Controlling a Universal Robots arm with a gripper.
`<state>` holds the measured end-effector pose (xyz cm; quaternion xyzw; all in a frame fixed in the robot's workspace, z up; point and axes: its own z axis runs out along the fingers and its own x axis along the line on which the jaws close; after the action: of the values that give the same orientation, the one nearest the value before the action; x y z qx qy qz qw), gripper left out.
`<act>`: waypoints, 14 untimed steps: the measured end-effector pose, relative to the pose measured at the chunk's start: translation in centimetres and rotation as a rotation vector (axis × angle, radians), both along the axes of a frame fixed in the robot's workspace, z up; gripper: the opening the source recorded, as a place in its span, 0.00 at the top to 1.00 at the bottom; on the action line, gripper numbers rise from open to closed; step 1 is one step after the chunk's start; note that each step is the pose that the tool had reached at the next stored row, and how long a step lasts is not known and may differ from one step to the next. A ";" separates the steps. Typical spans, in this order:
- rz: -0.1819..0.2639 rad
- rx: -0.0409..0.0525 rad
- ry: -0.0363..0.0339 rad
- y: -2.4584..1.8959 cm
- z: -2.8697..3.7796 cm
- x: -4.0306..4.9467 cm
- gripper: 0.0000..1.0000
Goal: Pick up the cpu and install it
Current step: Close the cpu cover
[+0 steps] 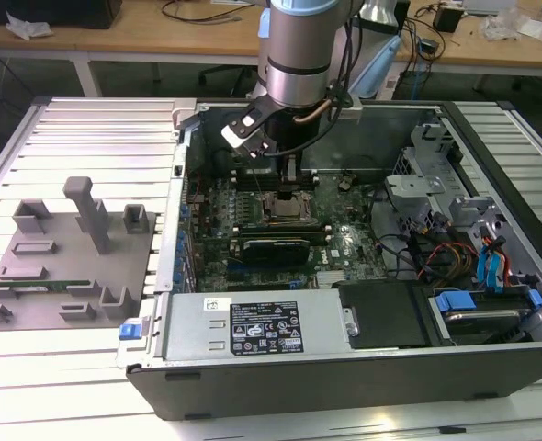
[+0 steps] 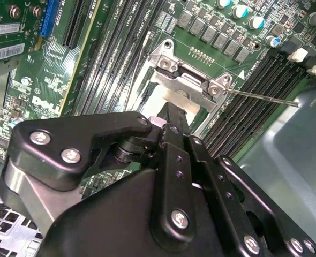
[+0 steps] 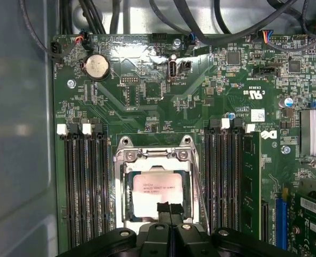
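Gripper (image 3: 170, 208) is standing over the socket (image 3: 127, 160). Its fingers are together with nothing visible between them, and the tips are sitting at the near edge of the cpu (image 3: 157, 190). The cpu is lying flat inside the socket frame, silvery top up. I cannot tell whether the tips are touching it or just above it.

Judging the step as seating. The chip is looking square to the frame on both sides in the first wrist view. The care is going into keeping it level, giving no sideways shove, and pressing lightly if at all, since a tilted chip would likely be bearing on the contacts beneath.

Around, exterior view, left to right:
- A grey tray (image 1: 69, 257) is carrying a memory stick (image 1: 32, 287), right beside the case (image 1: 344, 386).
- The arm is hanging over mid-board.
- Cables (image 1: 436, 257) are bunching toward that view's right.

Nearer in:
- Memory slots (image 3: 83, 187) are flanking the socket.
- A fitted stick (image 3: 250, 182) is sitting upright just beyond them.
- A thin lever (image 2: 260, 96) is sticking out beside the frame in the second wrist view. It is looking like the likeliest snag for the fingers.
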<state>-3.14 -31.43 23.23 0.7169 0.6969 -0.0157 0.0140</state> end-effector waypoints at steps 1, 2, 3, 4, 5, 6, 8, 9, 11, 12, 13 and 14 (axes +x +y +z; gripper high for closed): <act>0.000 0.0000 0.0000 0.00 0.00 -0.01 0.89; 0.000 -0.0001 0.0000 0.00 0.00 -0.01 0.89; 0.000 0.0000 0.0000 0.00 0.00 -0.01 0.89; 0.000 0.0000 0.0000 0.00 0.00 -0.01 0.89; 0.000 0.0000 0.0000 0.00 0.00 -0.01 0.89; 0.000 0.0000 0.0000 0.00 0.00 -0.02 0.89; 0.000 -0.0001 0.0001 0.00 -0.01 -0.03 0.89; 0.001 -0.0001 0.0001 -0.01 -0.02 -0.03 0.89; 0.001 -0.0001 0.0001 0.00 -0.05 -0.03 0.89; 0.001 0.0000 0.0000 0.00 -0.07 -0.03 0.89; 0.001 0.0003 -0.0001 0.00 -0.11 -0.03 0.89; 0.004 0.0005 -0.0001 0.00 -0.15 -0.03 0.89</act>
<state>-3.17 -31.43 23.07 0.7155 0.6984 -0.0155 0.0138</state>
